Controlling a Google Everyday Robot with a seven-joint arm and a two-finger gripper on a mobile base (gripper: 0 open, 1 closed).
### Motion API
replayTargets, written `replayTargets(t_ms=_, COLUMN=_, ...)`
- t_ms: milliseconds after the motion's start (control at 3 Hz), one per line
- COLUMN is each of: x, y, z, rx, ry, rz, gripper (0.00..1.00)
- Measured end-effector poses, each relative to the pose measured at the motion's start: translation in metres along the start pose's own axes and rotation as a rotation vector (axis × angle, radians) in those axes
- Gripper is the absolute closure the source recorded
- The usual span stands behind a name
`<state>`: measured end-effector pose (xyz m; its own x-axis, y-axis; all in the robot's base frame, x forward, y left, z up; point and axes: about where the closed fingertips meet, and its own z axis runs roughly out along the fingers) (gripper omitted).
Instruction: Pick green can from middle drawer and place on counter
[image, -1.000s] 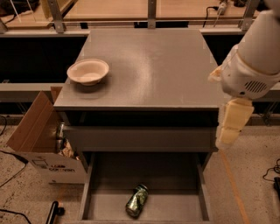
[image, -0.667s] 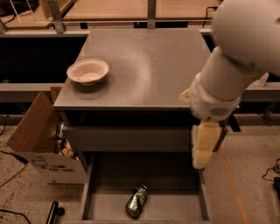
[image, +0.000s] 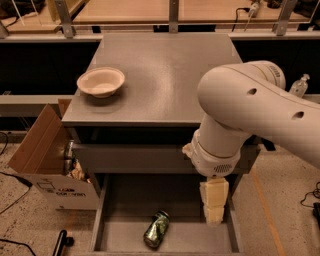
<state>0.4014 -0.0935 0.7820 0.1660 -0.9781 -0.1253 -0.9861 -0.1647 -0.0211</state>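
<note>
Reach step: gripper (image: 214, 219) hung low over the middle drawer's (image: 195, 238) right edge, apart or together I couldn't tell. Green can (image: 156, 230) lay on its side near the front edge. Next move, by my reckoning: shift left, then lower onto it.

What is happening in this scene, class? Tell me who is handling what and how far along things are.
The robot's gripper hangs low over the right side of the open middle drawer. The green can lies on its side on the drawer floor, to the left of the gripper and apart from it, not yet grasped. The counter above carries a bowl.
</note>
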Motion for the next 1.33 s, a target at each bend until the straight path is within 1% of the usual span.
replayTargets(t_ms=333, x=-0.032, y=-0.002, z=0.002, rx=0.039, ry=-0.025, rz=-0.12, gripper=0.0)
replayTargets(t_ms=667, x=-0.085, y=0.009, z=0.013, rx=0.101, ry=-0.096, rz=-0.32, gripper=0.0)
replayTargets(t_ms=1000, x=-0.128, y=0.021, z=0.024, rx=0.129, ry=-0.158, rz=-0.53, gripper=0.0)
replayTargets(t_ms=1333, x=-0.131, y=0.021, z=0.023, rx=0.141, ry=-0.152, rz=-0.62, gripper=0.0)
